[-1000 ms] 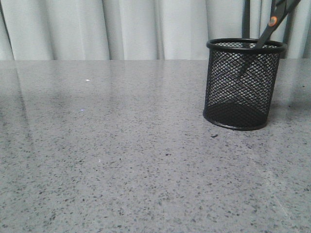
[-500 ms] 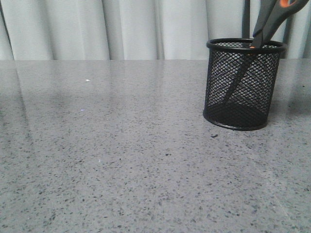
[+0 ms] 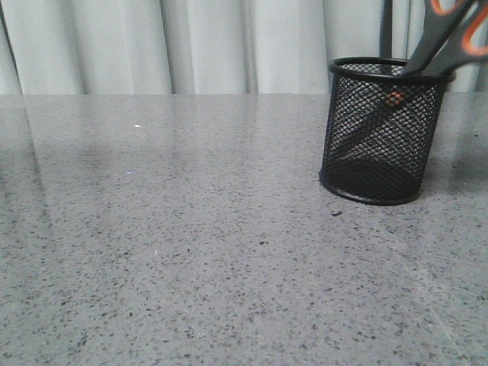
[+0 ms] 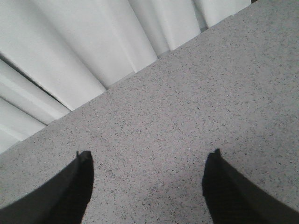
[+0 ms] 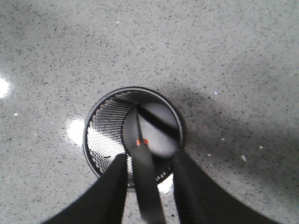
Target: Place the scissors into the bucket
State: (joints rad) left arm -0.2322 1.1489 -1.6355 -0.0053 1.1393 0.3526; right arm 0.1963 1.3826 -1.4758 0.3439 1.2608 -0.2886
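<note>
Inside the bucket [image 3: 381, 137] you'll find the scissors [image 3: 435, 38] standing blades-down and leaning, their grey handles with orange lining poking above the rim toward the side away from the curtain's middle folds. Your right gripper [image 5: 145, 163] hangs at a slant above and to the right of the bucket, its two dark fingers spread to either side of the scissors' handle (whether the pads touch it, you cannot tell from this blur). The bucket itself stands tipped slightly to the right on the speckled grey table [image 3: 191, 229], close to the pale curtain [image 3: 191, 46]. Your left gripper [image 4: 147, 186] hovers well apart from the bucket, fingers wide apart with nothing between them.
</note>
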